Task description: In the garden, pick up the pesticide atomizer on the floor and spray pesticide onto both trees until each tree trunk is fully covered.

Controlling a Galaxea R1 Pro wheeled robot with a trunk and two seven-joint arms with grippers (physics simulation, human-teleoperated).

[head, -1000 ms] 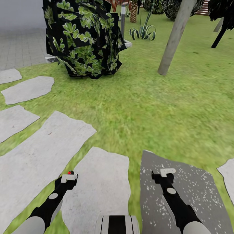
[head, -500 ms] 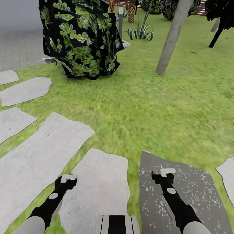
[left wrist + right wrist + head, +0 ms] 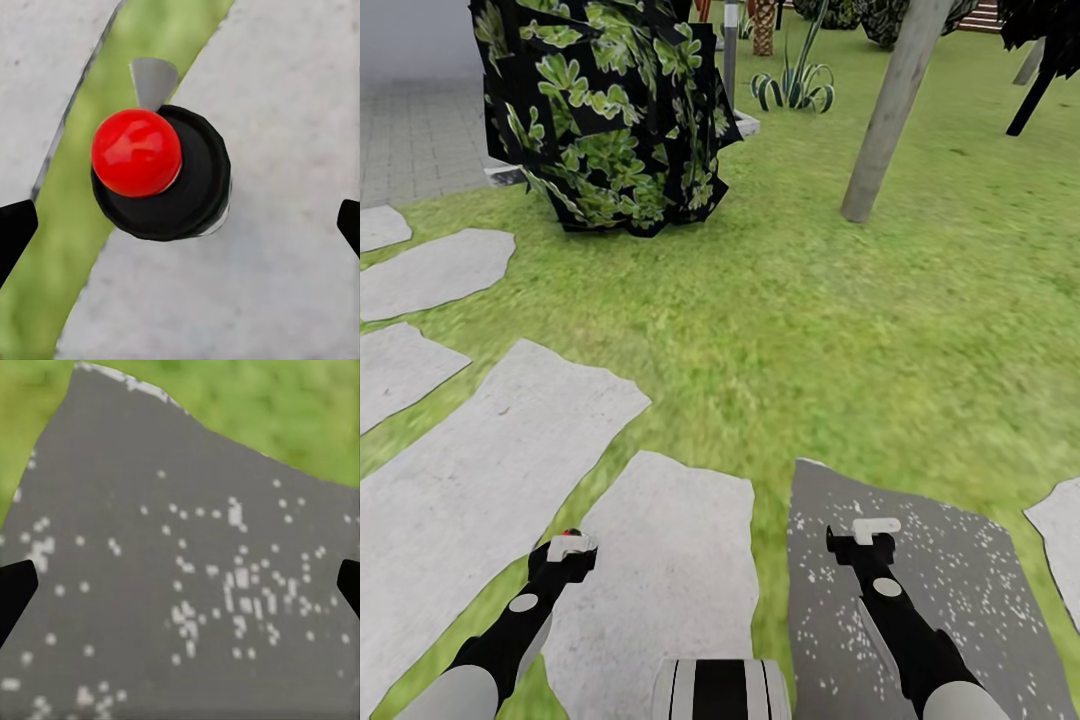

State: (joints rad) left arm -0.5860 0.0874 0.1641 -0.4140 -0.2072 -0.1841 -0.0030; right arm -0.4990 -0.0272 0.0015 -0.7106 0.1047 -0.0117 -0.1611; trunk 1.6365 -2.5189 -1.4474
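The pesticide atomizer (image 3: 161,176), a black body with a round red top and a grey nozzle, sits between the fingers of my left gripper (image 3: 180,225). The jaws stand wide apart and clear of it. In the head view its red top (image 3: 570,534) peeks out at my left gripper (image 3: 572,546), low over a pale stepping stone. My right gripper (image 3: 875,527) is open and empty above a dark grey stone (image 3: 950,600) dotted with whitish pesticide specks (image 3: 240,585). One pale tree trunk (image 3: 882,115) rises from the grass (image 3: 810,320) ahead on the right.
A large dark bush with green leaves (image 3: 605,110) stands ahead on the left. Pale stepping stones (image 3: 480,470) run across the left and centre. A spiky plant (image 3: 795,88) and a thin post (image 3: 731,50) lie beyond. A black conifer stem (image 3: 1032,100) leans at the far right.
The whole view has shifted slightly, with bush and trunk sliding up and left. Both arms keep their pose. The atomizer's red top, hidden half a second ago, peeks out again.
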